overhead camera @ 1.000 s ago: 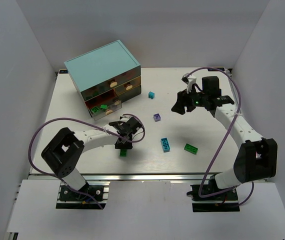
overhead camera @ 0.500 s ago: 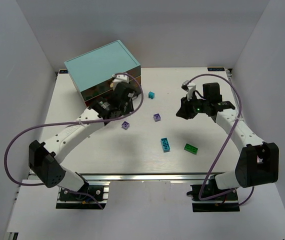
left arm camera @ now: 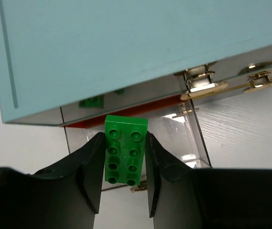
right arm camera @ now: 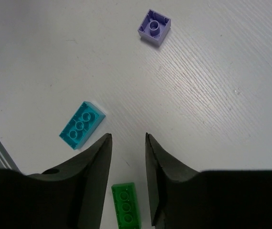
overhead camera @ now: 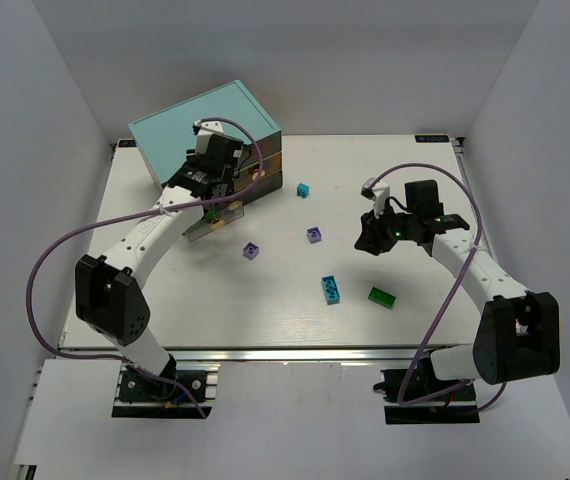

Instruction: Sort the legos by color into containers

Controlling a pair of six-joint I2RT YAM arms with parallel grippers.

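Observation:
My left gripper is shut on a green lego, held in front of the light-teal cabinet. Just below and behind it, a translucent drawer stands pulled out. More green shows through the drawer front above. My right gripper hovers open and empty over the table. Below it lie a cyan lego, a green lego and a purple one.
A second purple lego lies left of centre and a small cyan one sits near the cabinet's right corner. White walls enclose the table on three sides. Cream knobs mark the shut drawers.
My left gripper has carried the green lego from the table's middle up to the cabinet front. My right gripper has come nearer and lower, and its jaws have narrowed.

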